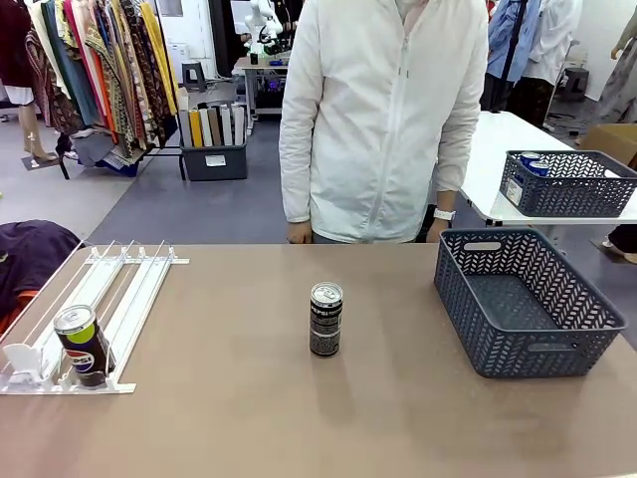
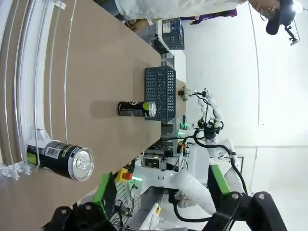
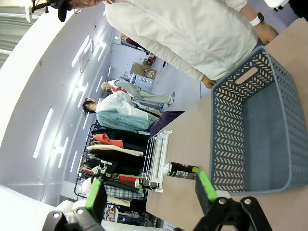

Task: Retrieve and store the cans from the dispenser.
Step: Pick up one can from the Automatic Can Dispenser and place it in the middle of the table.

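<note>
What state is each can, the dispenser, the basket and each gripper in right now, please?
dispenser, holding one can.
Pepsi can, upright at dispenser's low end.
black can, upright on the table, free.
grey basket, empty.
left gripper, jaws open, empty.
right gripper, jaws open, empty.

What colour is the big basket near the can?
The basket is slate grey, herringbone lattice; clearest in front view.

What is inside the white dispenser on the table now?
One dark can with a Pepsi logo stands at the low near end of the dispenser, by the white stoppers. The other lanes show only wire. The can's base is hidden behind the dispenser's front edge.
</note>
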